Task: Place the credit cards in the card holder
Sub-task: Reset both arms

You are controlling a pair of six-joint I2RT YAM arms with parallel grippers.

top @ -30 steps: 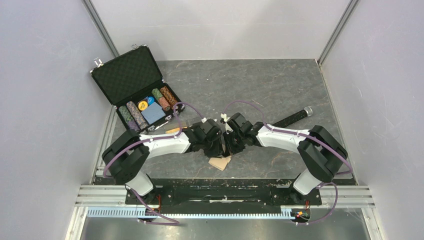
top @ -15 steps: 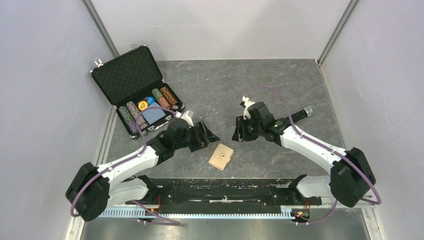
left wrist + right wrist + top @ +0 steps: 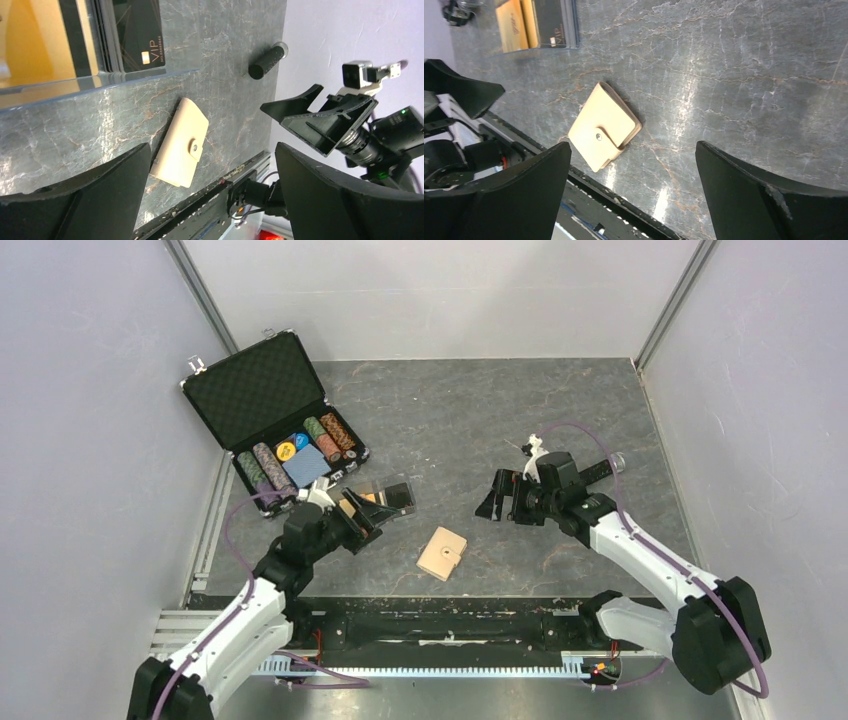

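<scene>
Holder [image 3: 442,553]: tan, folded shut with the snap tab fastened; lies flat and skewed on the table [image 3: 480,410] near the front edge, between the two arms.
Cards: a gold one [image 3: 40,45] and a black one [image 3: 136,35] marked VIP, side by side inside a clear box [image 3: 385,497].
Box: on the table, left of the holder and apart from it, near the case's front corner.
Left gripper [image 3: 212,150]: fingers spread wide with nothing between them; it hangs just short of the box, and its wrist view shows the holder between the fingers.
Right gripper [image 3: 633,146]: fingers spread wide, empty; above the table to the right of the holder, well apart from it.
Case [image 3: 270,410]: black, lid open, rows of chips and a blue deck inside; far left of the table.
Rod [image 3: 590,473]: black cylinder lying on the table behind the right arm.
</scene>
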